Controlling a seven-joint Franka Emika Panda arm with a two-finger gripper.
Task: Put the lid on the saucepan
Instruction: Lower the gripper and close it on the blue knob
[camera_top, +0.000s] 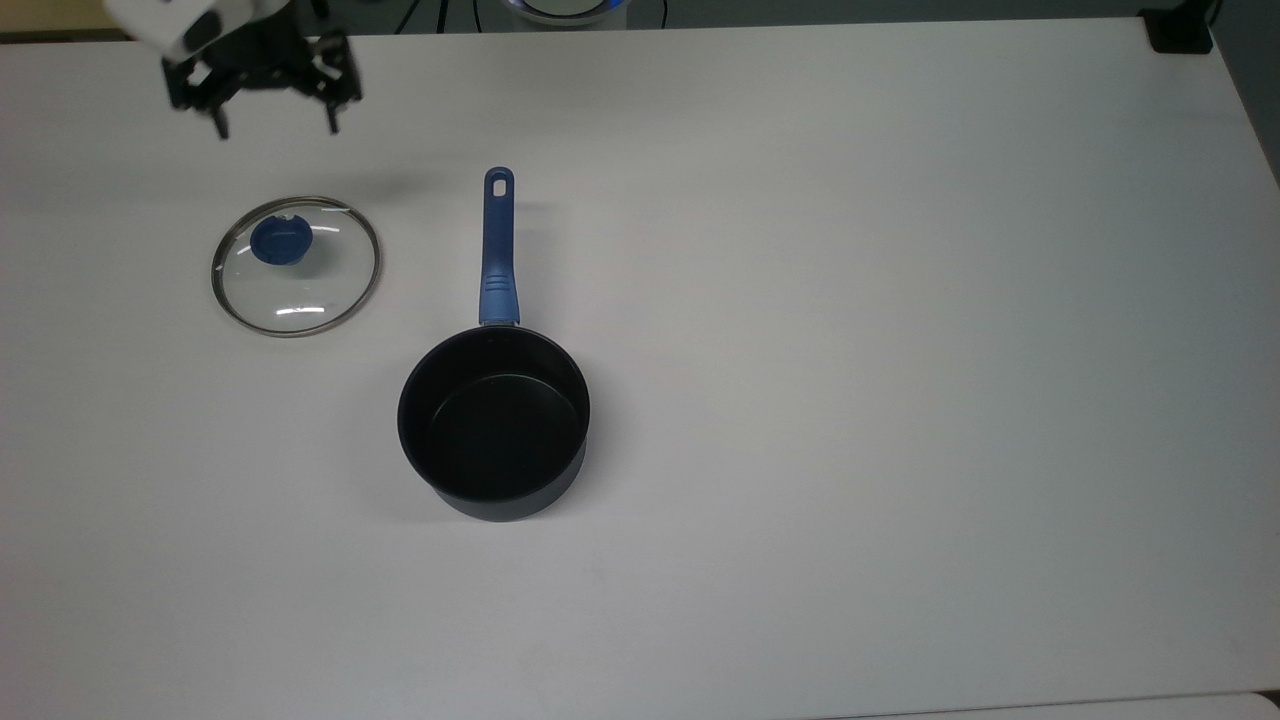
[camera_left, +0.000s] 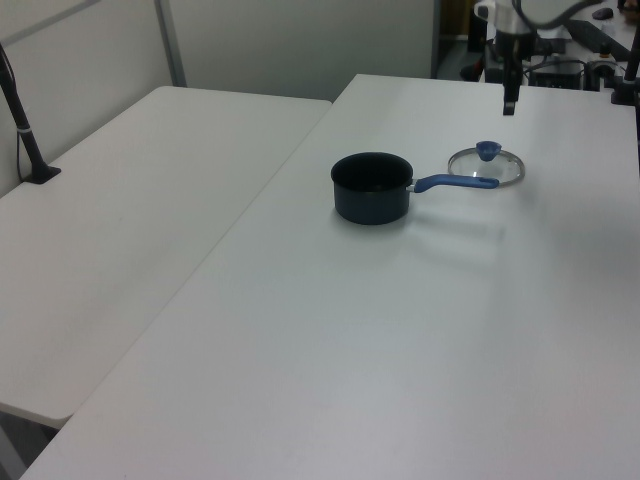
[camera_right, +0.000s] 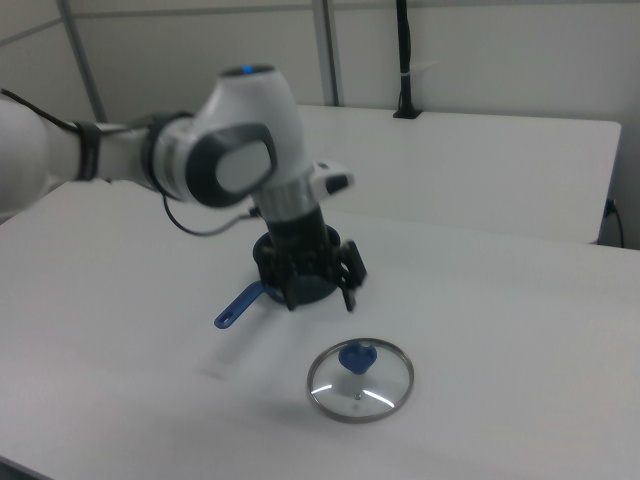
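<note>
Broadly, a wide white table (camera_top: 900, 300) carries everything, with a second white table (camera_left: 130, 220) butted against it on the left view's left. The white Panda arm (camera_right: 150, 150) reaches in from the right view's left, elbow bent, its rounded last joint turned so the wrist points straight down at the tabletop. In the top view the arm comes in at about 11 o'clock of the frame.

The gripper (camera_top: 277, 128) hangs off that wrist above the table, clear of the surface, its two dark fingers (camera_top: 333, 122) pointing downward and set well apart, with nothing between them. It holds nothing and touches nothing.

The saucepan (camera_top: 493, 420) stands upright near the middle of the table, black inside and with nothing in it, its long blue handle (camera_top: 498, 250) running toward 12 o'clock in the top view, the hole at the far end.

The lid (camera_top: 295, 265) lies flat on the table at about 10 o'clock from the saucepan in the top view, apart from both pan and handle, blue knob (camera_top: 281, 241) up. The gripper sits at roughly 12 o'clock from the lid in the top view, near it but not over the knob.
</note>
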